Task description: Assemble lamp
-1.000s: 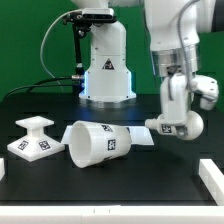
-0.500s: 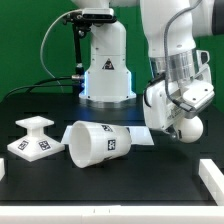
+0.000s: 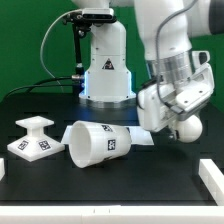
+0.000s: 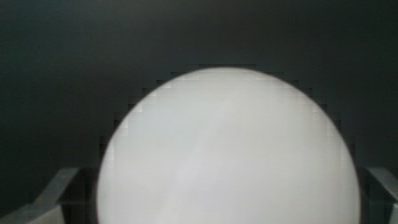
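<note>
My gripper (image 3: pixel 180 110) is shut on the white bulb (image 3: pixel 186 127) and holds it tilted above the table at the exterior view's right, ball head out to the side. In the wrist view the bulb's round head (image 4: pixel 222 150) fills most of the picture, with my fingers (image 4: pixel 54 198) dark at either side of it. The tapered shade (image 3: pixel 94 143) lies on its side in the middle of the black table. The square stepped base (image 3: pixel 32 138) stands at the exterior view's left, apart from the shade.
The large white robot pedestal (image 3: pixel 106 65) with the triangle logo stands behind. The marker board (image 3: pixel 141 137) lies flat behind the shade. A white block (image 3: pixel 211 171) sits at the front right edge.
My gripper has come down a little with the bulb and tilted it, from level to slanted. The shade and the base have not moved.
</note>
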Robot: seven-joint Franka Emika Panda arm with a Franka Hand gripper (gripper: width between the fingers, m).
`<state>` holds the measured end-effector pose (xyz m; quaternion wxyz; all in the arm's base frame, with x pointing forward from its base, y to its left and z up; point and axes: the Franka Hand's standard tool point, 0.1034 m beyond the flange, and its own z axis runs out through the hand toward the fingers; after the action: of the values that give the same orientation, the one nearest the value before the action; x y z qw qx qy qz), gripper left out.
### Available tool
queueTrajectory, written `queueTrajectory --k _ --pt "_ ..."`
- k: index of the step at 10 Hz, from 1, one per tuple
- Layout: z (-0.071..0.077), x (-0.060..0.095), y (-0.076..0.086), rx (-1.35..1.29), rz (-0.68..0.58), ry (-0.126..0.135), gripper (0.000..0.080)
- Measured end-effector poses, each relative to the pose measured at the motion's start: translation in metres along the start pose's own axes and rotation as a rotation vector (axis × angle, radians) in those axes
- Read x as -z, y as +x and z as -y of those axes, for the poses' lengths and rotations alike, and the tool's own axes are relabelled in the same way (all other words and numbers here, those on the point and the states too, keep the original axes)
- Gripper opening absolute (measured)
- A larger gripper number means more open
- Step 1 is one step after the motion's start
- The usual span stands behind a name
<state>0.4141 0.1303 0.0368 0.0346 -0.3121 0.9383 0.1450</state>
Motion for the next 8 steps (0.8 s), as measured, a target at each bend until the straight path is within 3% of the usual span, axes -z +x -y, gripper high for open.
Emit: queueTrajectory --k 3,5,8 --pt "0.010 -0.006 0.012 0.033 -0.021 0.003 0.0573" --pt "0.006 -0.016 0.015 0.051 -0.047 -0.018 0.0573" --pt "0.005 -0.020 0.009 0.062 -0.047 -0.022 0.0573"
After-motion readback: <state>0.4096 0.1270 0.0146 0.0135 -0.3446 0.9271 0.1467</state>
